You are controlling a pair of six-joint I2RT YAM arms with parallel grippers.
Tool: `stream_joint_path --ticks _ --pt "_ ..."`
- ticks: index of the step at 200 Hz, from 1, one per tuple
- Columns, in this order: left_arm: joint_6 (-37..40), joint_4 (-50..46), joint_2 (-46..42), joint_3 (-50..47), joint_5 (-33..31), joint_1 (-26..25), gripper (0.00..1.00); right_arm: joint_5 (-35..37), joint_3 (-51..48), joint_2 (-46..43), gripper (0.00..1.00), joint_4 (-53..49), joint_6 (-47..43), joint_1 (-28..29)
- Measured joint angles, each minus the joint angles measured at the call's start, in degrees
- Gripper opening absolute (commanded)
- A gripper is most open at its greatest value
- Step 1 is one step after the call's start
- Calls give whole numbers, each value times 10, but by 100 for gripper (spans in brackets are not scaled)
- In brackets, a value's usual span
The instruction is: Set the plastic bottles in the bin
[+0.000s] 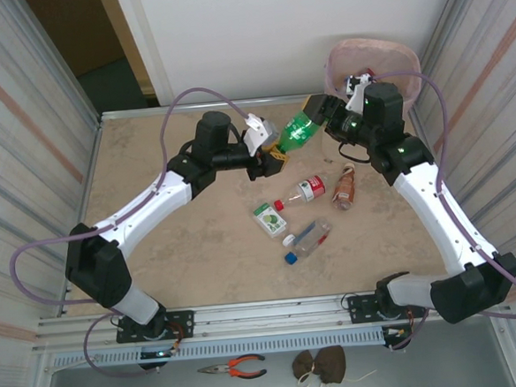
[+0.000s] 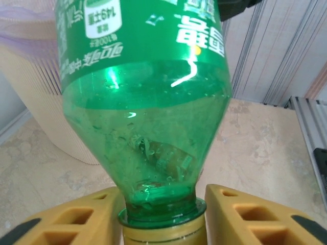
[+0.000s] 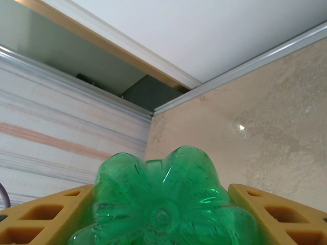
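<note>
While the green bottle (image 1: 296, 131) hung in the air over the far half of the table (image 1: 200, 251), you had it spanned between both arms: cap end toward the left hand (image 1: 276, 153), base toward the right hand (image 1: 323, 115).

Left wrist view: yellow fingers (image 2: 76, 219) stood on either side of the cap, very close. Whether they clenched it or stood just free of it, I could not tell.

Right wrist view: fingers (image 3: 46, 214) lay against both flanks of the bottle's base, so I noted that hand as grasping the bottle.

Judgement: the step in hand was a hand-over, left to right, since the bin (image 1: 403, 57) stood at the far right corner, just behind the right arm's wrist.

The next move, as I read it, called for a sure grip on the base first. Then the left fingers needed to draw clear of the cap without dragging it. After that, a short carry over the bin's rim and a release above its mouth.

The other bottles (image 1: 304, 190), three of them, lay on the table nearer the arm bases, not yet binned.
</note>
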Motion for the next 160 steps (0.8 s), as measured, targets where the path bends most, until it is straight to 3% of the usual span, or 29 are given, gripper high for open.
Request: stream_joint_path --ticks 60,160 --pt "-7 2 -53 -36 -10 0 61 39 80 13 55 -59 -61 -23" --pt "-20 2 -129 -96 -37 0 62 129 319 151 52 -148 -237 -202"
